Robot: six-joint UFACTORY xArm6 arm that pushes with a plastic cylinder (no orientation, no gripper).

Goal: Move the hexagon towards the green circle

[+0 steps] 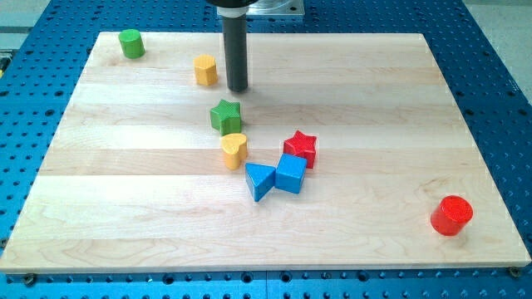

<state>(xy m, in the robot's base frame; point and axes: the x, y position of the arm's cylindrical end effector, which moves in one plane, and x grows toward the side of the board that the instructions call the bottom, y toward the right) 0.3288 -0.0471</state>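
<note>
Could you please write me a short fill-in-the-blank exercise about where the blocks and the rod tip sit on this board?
1. My tip stands just to the view's ____ of the yellow hexagon.
2. The green circle sits near the board's top ____ corner.
3. The yellow heart touches the green ____ above it.
4. The blue triangle lies beside the blue ____.

Answers: right; left; star; cube

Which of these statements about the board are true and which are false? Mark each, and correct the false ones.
1. The yellow hexagon lies at the view's left of my tip. True.
2. The green circle sits near the view's bottom right corner. False: it is near the top left; the red cylinder is at the bottom right.
3. The green star is just above the yellow heart in the view. True.
4. The blue triangle is far from the blue cube. False: they are side by side.
</note>
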